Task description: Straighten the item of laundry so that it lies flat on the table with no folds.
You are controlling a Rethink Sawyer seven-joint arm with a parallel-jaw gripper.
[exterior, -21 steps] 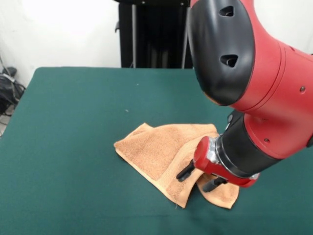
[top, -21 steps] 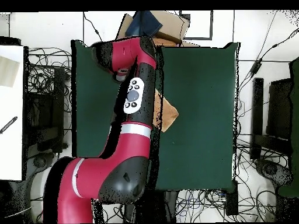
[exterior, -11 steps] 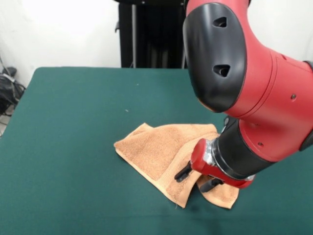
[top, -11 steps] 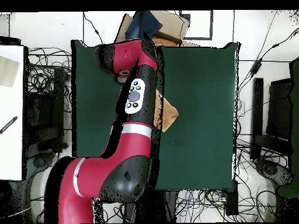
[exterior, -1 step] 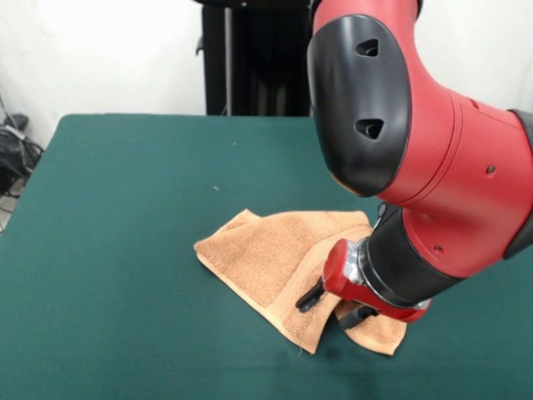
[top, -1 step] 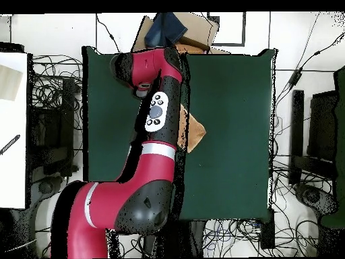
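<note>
While we look across the table [exterior, -1 step: 125, 208]:
Towel [exterior, -1 step: 266, 254]: folded over, lying right of centre.
Claw [exterior, -1 step: 333, 305]: we see black fingers [exterior, -1 step: 311, 294] apart, down on the towel's fold.

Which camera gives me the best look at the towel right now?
The front view: most of the folded towel shows on the table, with the gripper over its near edge. Overhead, the arm hides all but one corner.
</note>
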